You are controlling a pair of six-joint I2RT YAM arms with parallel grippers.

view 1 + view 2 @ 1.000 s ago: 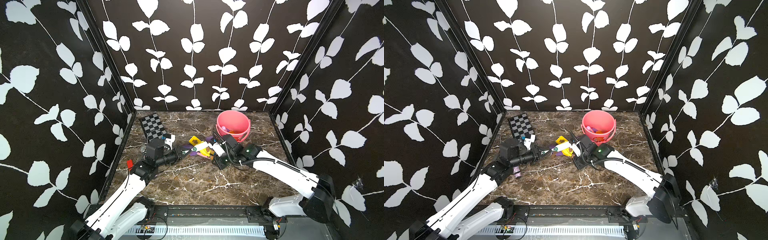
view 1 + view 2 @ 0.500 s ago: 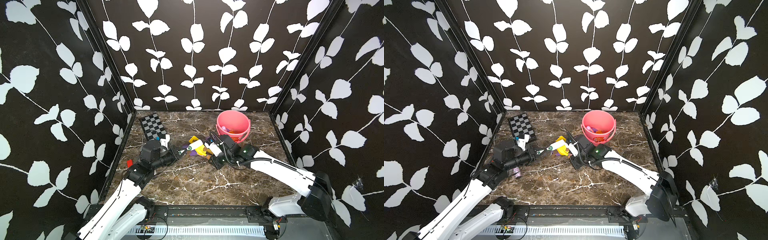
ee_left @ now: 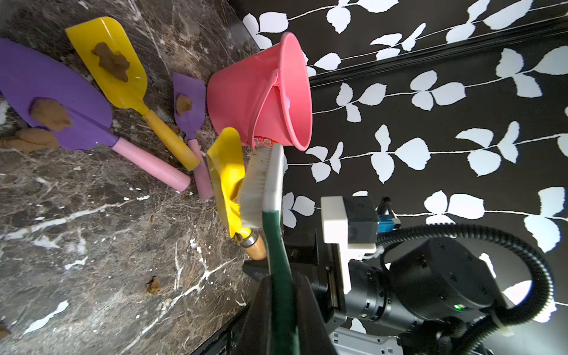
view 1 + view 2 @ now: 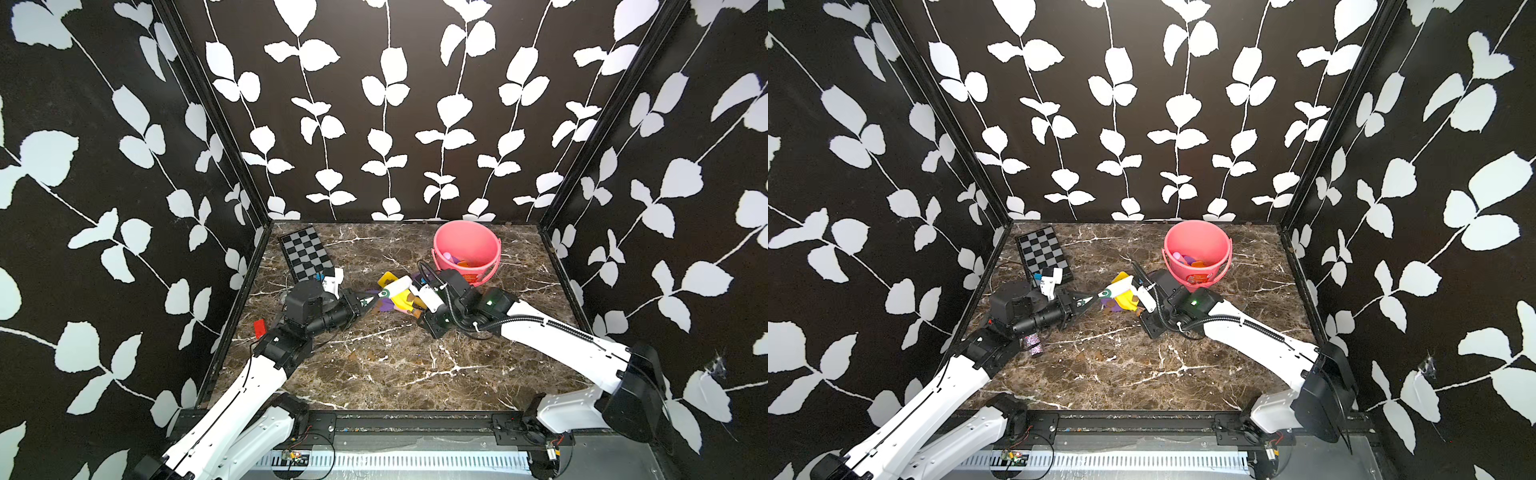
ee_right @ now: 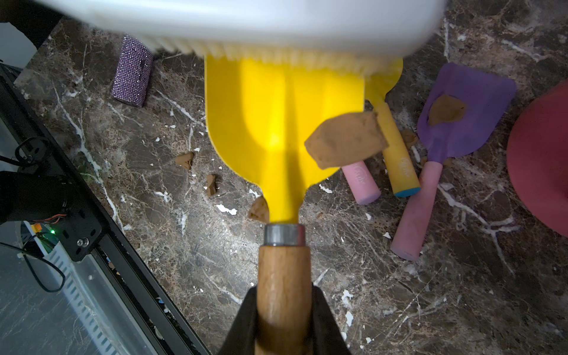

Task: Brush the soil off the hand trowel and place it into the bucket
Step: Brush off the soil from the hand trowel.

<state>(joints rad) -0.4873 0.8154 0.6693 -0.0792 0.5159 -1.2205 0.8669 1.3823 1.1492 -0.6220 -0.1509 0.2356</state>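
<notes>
Judged stiff and light, the hand trowel [image 5: 276,123] is clamped by its wooden handle in the right gripper [image 5: 284,307] over the middle of the table, just beside the bucket [image 4: 465,249], while the brush [image 3: 264,181] is clamped in the left gripper [image 3: 281,295].

checkered board [image 4: 305,253] flat at the marble table's [image 4: 395,374] back left corner, glittery purple cylinder [image 5: 132,72], leaf-print walls [image 4: 374,104]

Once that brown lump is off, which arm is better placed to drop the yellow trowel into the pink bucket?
The right gripper clamps the trowel by its wooden handle, close to the bucket; the left gripper holds the brush.
</notes>
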